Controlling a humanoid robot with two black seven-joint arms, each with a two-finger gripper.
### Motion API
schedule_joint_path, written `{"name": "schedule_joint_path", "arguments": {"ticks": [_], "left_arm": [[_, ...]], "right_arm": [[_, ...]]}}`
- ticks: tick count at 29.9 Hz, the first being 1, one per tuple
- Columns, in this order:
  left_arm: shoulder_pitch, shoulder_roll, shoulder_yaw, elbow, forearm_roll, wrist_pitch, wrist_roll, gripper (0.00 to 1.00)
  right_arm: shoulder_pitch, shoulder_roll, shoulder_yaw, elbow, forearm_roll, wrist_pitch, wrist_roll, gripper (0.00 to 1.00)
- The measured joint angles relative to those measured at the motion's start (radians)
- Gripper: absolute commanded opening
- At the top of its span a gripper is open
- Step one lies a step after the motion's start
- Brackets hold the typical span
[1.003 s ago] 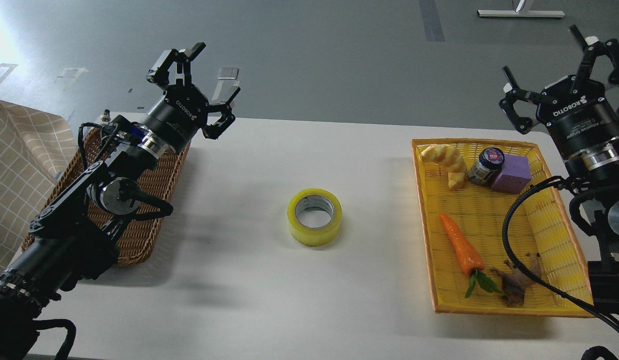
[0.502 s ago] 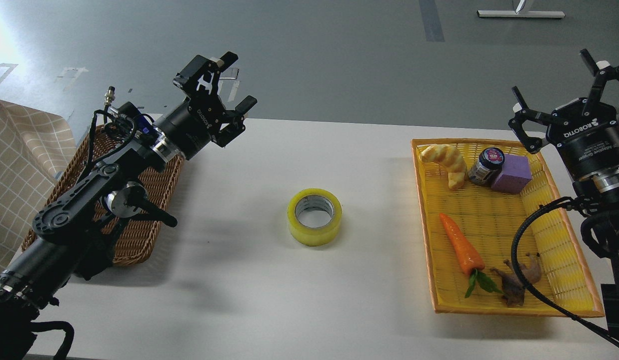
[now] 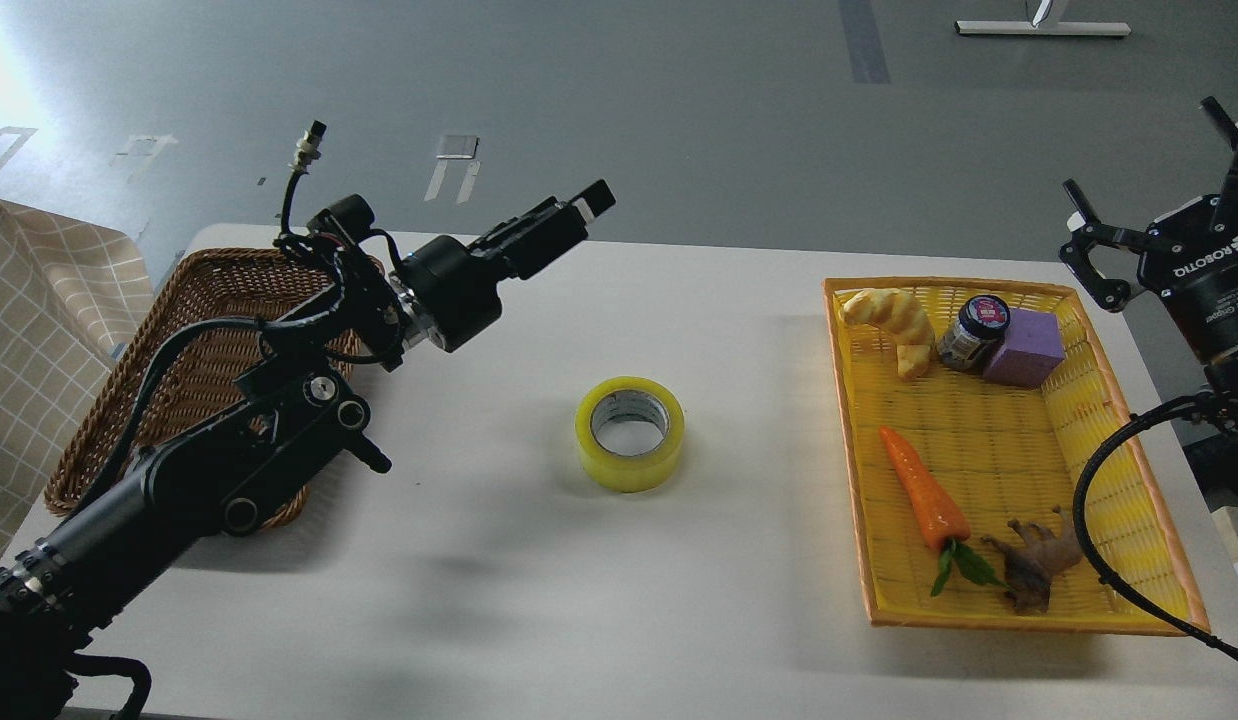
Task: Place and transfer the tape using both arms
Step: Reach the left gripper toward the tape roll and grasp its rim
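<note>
The tape (image 3: 630, 469), a yellowish roll with a grey-white core, lies flat in the middle of the white table (image 3: 479, 570), untouched. My left gripper (image 3: 564, 213) hangs above the table to the upper left of the tape and points right. It is seen side-on, so its fingers overlap and I cannot tell their spread. It holds nothing that shows. My right gripper (image 3: 1144, 150) is at the far right edge beyond the yellow tray, with its fingers spread open and empty.
A brown wicker basket (image 3: 204, 300) stands at the left under my left arm. A yellow tray (image 3: 847, 420) at the right holds a bread piece (image 3: 894, 320), a small dark jar (image 3: 974, 332), a purple block (image 3: 1024, 347), a carrot (image 3: 921, 490) and a brown toy figure (image 3: 1034, 560).
My left arm has swung right over the table toward the tape and its wrist has turned side-on. My right arm has drawn back to the right. The tape has not moved.
</note>
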Motion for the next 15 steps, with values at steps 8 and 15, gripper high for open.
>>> {"name": "schedule_joint_path", "arguments": {"ticks": [8,15], "left_arm": [[-0.064,0.005,0.164,0.053,0.248,0.042,0.000,1.00],[-0.222,0.030,0.394,0.161,0.264,0.034,0.013,1.00]], "right_arm": [[-0.011,-0.021,0.000,0.000,0.000,0.000,0.000,1.00],[-0.026,-0.021,-0.001,-0.001,-0.001,0.000,0.000,1.00]]}}
